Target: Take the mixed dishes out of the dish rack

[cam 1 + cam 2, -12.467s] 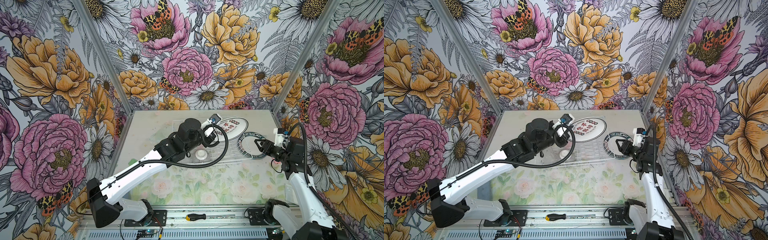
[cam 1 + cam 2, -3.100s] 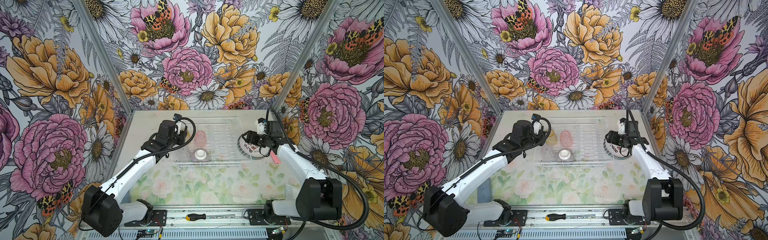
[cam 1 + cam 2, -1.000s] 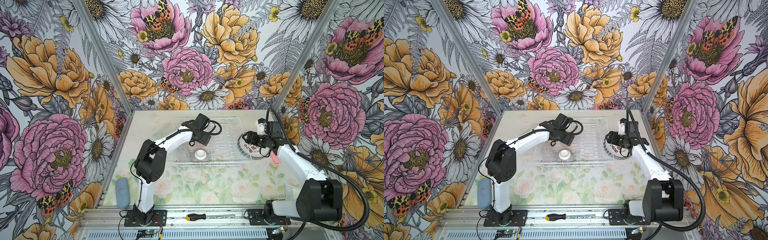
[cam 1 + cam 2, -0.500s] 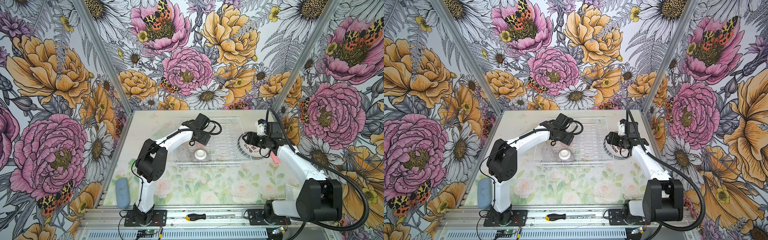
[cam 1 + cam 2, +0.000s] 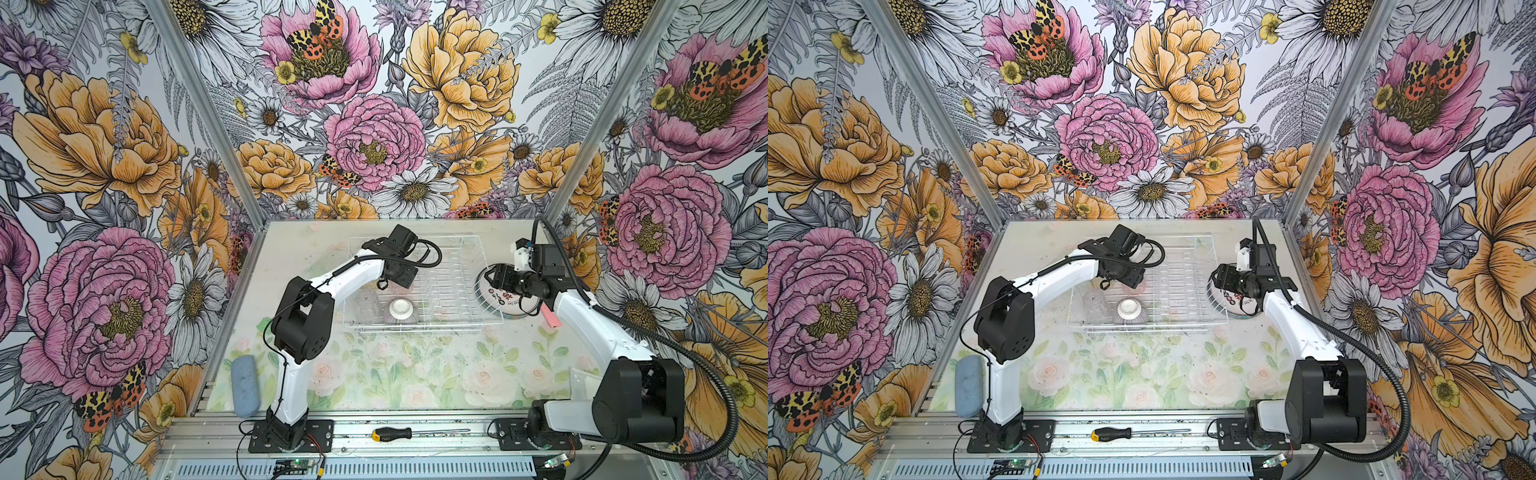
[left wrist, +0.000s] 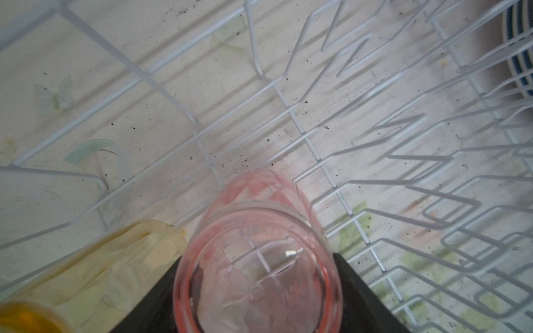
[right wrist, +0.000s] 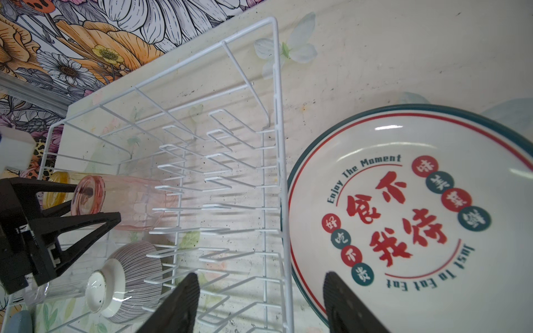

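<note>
Dish rack (image 5: 457, 286): on the table, toward 12 o'clock. Pink tumbler (image 6: 259, 274): stands upside down in the rack's 10 o'clock part, between the left gripper's (image 7: 96, 201) jaws; whether they grip it cannot be told. Bowl (image 5: 401, 309): upturned, at the rack's 7 o'clock. Plates (image 5: 507, 301): on the table at the rack's 3 o'clock, beneath the right gripper (image 7: 261, 276), jaws apart, holding nothing.

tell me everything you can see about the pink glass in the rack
The pink tumbler is a small see-through glass tinted pale pink, with faceted walls and a thicker, deeper pink base. It stands upside down on the wires of the dish rack, base toward the left gripper, whose black fingers stand on either side of it. Whether they press on it cannot be told. The amber tumbler stands right beside it. It looks empty and unbroken.
</note>
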